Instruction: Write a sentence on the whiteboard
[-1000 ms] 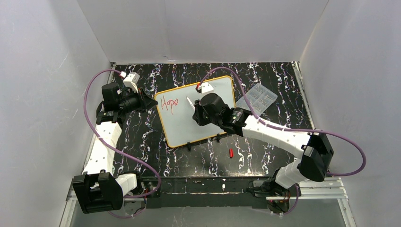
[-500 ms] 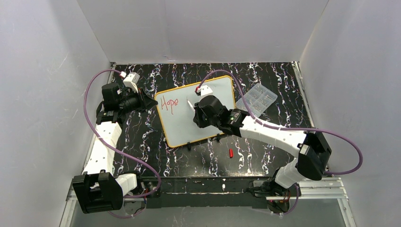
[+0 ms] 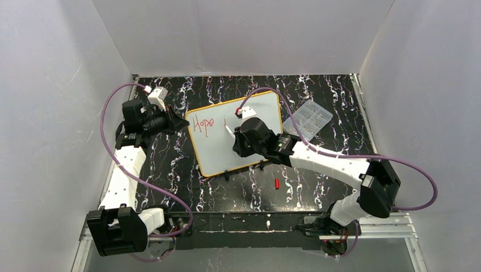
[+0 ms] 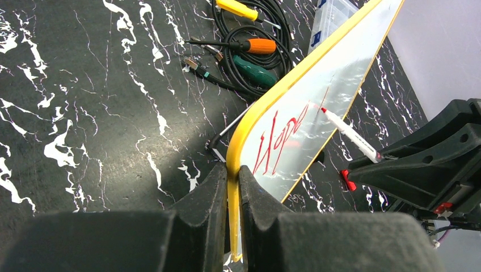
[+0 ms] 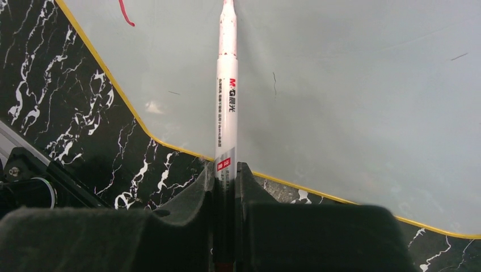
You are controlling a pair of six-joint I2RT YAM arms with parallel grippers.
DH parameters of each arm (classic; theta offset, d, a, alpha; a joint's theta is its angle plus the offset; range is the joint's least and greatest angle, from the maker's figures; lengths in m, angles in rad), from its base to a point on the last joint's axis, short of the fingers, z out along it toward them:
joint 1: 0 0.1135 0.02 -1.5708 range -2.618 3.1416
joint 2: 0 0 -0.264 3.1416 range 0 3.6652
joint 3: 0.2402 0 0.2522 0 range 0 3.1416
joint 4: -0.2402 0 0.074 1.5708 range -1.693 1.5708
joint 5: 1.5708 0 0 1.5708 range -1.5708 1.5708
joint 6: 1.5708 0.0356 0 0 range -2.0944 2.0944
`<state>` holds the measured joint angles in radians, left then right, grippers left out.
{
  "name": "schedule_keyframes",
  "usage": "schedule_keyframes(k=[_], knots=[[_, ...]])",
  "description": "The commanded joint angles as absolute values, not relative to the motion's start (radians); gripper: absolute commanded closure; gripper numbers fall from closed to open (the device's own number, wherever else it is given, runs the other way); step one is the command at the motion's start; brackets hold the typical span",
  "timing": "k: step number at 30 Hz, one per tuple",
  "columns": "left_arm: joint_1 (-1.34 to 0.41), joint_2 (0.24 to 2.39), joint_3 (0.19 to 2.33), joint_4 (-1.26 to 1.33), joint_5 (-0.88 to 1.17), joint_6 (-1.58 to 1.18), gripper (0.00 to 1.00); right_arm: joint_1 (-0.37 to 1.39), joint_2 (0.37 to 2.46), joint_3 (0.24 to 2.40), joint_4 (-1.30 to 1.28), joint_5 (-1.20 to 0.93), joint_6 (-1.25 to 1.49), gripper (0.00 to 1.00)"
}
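Writing on the board (image 3: 218,153) — "Hope" (image 3: 203,123) done, rest to come.
Top: board mid-table, stiff and light; left gripper (image 3: 180,122) at its 9 o'clock rim, right gripper (image 3: 235,136) at 3 o'clock of the word. Left wrist: jaws closed on the thin yellow edge — slick, may slip. Right wrist: fingers clamp the marker (image 5: 227,96) low on its smooth barrel, tip toward 12 o'clock.

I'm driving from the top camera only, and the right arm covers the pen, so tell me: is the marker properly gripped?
Observer: Yes. In the right wrist view the right jaws are shut on the marker by its white barrel, pointing at the whiteboard.
Operator: Tip on the board?
Observer: The left wrist view shows it meeting the lower end of a red stroke just past "Hope".
Operator: Board secured?
Observer: The left jaws pinch its yellow rim.
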<state>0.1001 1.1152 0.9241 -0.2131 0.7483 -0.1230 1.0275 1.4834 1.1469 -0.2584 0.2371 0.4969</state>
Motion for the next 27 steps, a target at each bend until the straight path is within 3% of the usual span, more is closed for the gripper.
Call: schedule_keyframes(k=[1, 27], knots=[[0.091, 1.077, 0.920, -0.219, 0.784, -0.113, 1.00, 1.023, 1.423, 1.163, -0.191, 0.277, 0.468, 0.99], [0.091, 1.084, 0.922, -0.219, 0.787, -0.112, 1.00, 1.012, 1.505, 1.244, -0.190, 0.341, 0.409, 0.99]])
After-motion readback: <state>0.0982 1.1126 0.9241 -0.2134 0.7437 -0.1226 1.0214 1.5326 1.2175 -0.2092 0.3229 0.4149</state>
